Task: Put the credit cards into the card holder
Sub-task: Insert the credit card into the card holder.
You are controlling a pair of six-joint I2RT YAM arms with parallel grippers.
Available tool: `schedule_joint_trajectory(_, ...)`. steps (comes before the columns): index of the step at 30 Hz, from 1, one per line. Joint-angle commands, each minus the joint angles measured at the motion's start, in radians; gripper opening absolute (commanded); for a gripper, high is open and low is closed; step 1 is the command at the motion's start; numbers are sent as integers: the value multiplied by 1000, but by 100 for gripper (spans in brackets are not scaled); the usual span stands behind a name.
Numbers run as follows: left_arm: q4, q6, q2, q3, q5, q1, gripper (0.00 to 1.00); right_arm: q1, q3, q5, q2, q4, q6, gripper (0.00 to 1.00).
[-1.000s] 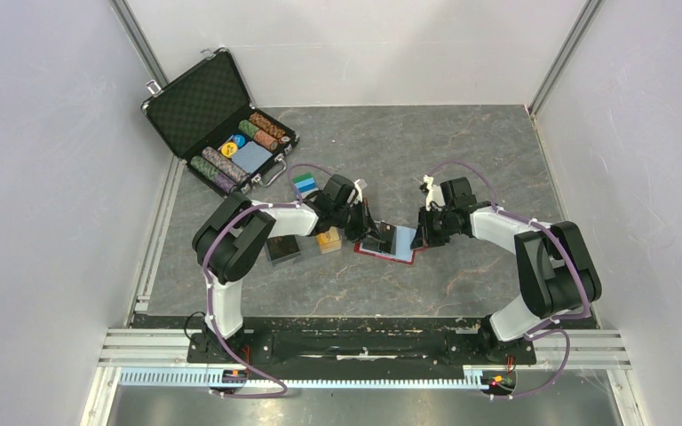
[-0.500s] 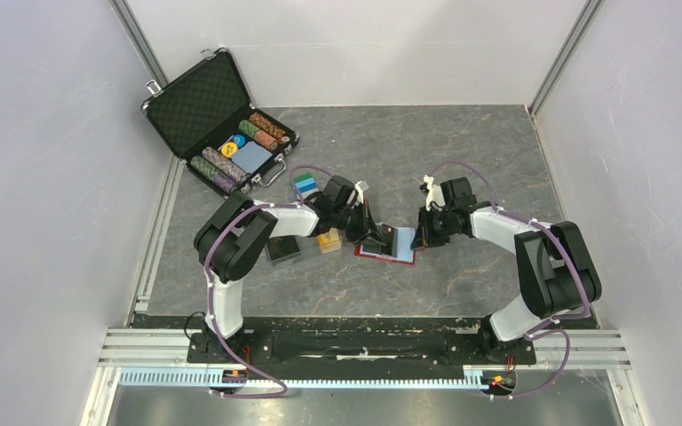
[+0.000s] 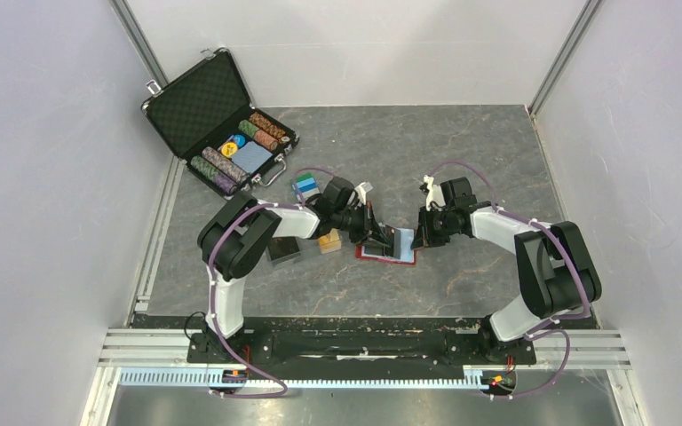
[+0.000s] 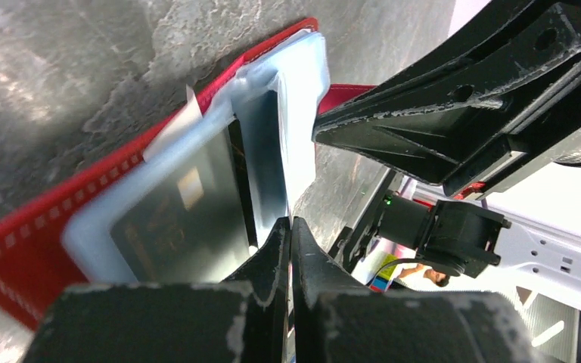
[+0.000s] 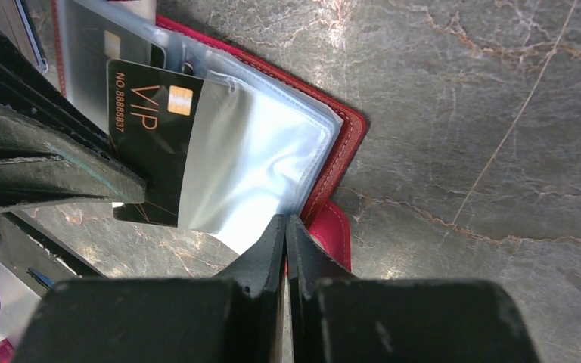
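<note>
Left gripper [image 4: 289, 228] jaws are seen pressed together, clamped on the near edge of a black credit card [image 5: 147, 151] lettered VIP. The card is held tilted over the open card holder [image 5: 352, 132], its far edge meeting the mouth of a clear sleeve [image 5: 257, 159]; how far it is inserted cannot be told. Right gripper [image 5: 286, 227] jaws are likewise closed, tips set at the sleeve's outer edge just beside the red cover; whether film is pinched cannot be told. Both grippers are met over the holder from opposite sides, which is laid open on the grey marbled table [image 5: 461, 151] between the arms. A small orange-gold stack [image 3: 327, 240] and a black box [image 3: 282, 250] are seen near the left arm, a blue-green item [image 3: 305, 185] behind it. An open chip case [image 3: 200, 102] with poker chips [image 3: 257, 131] is set at the far left corner. White walls [image 3: 364, 44] are seen around.
</note>
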Motion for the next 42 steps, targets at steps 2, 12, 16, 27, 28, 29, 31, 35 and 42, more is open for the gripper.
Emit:
schedule_joint_trajectory(2,118,-67,51,-1,95,-20,2,4,13,4,-14,14,-5,5)
schedule_joint_trajectory(12,-282,112,1,117,-101,-21,24,5,23,12,-35,-2,-6,8)
schedule_joint_trajectory(16,-377,154,-19,157,-165,-24,43,5,26,13,-36,-7,-7,8)
schedule_joint_trajectory(27,-525,243,11,258,-242,-46,56,5,25,7,-33,-10,-9,8)
schedule_joint_trajectory(28,-538,252,15,270,-251,-48,56,5,25,4,-29,-10,-9,8)
schedule_joint_trajectory(29,-553,261,22,281,-259,-51,56,4,24,2,-27,-7,-10,7)
schedule_joint_trajectory(31,-572,274,33,304,-262,-58,56,5,20,-8,-20,-2,-8,7)
schedule_joint_trajectory(35,-589,287,64,342,-235,-72,55,5,11,-24,-11,10,1,5)
schedule_joint_trajectory(42,-622,300,121,413,-192,-100,52,5,-11,-53,11,40,16,4)
